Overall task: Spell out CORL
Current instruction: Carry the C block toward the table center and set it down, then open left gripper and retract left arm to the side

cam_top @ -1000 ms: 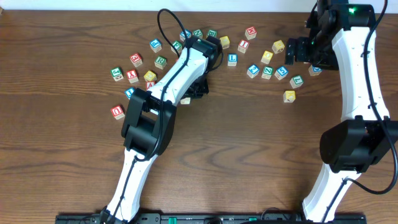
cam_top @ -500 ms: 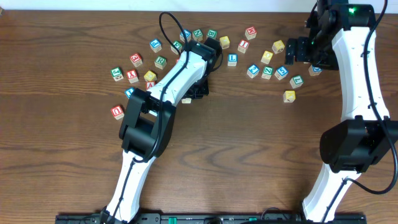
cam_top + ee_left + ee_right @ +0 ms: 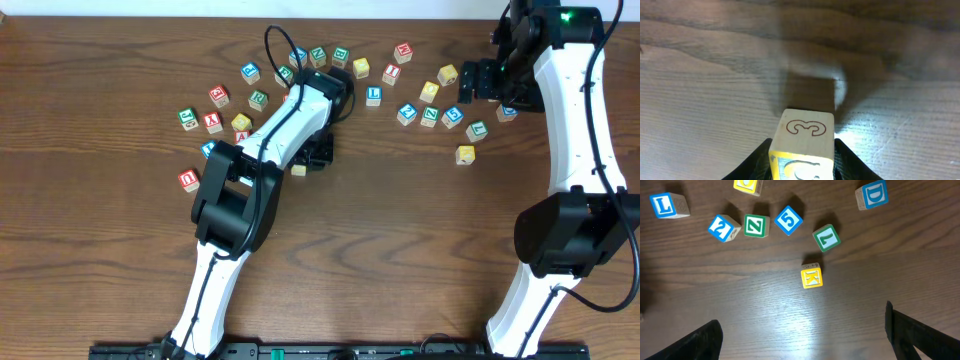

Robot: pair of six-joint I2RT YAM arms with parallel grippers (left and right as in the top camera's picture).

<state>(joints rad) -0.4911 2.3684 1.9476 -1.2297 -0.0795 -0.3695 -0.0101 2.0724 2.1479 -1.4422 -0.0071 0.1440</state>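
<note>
1. Nearest the robot, both arms rise from the near edge of the table [image 3: 400, 260]; the left arm [image 3: 245, 190] reaches forward over the wood.
2. At mid-table the left gripper [image 3: 802, 147] is opening to let go of a wooden cube [image 3: 802, 127]; its dark fingers [image 3: 757, 160] are still close to both sides; the face turned to the wrist camera is pale wood with an outlined mark like a 3 lying on its side; the face below it has a yellow border; whether the cube rests on the table or hangs just above it I cannot tell; from overhead it shows at the near-left of the gripper's black head, apart from the scatter beyond.
3. Farther out on the right, a yellow K cube [image 3: 811, 276] lies alone; just beyond it sit a green-lettered cube [image 3: 826, 237], a blue 5 cube [image 3: 788, 220], a green Z cube [image 3: 756, 225] and a blue 2 cube [image 3: 722, 227].
4. Beyond and left of those, the white cube with a blue L [image 3: 669, 205] lies on the table, touched by neither gripper; a blue D cube [image 3: 872, 195] lies far right.
5. The right gripper [image 3: 802, 317] hovers over this far-right group, jaws spread wide with nothing between them.
6. Farthest left, other cubes [image 3: 249, 72] are scattered; their letters are too small to read.
</note>
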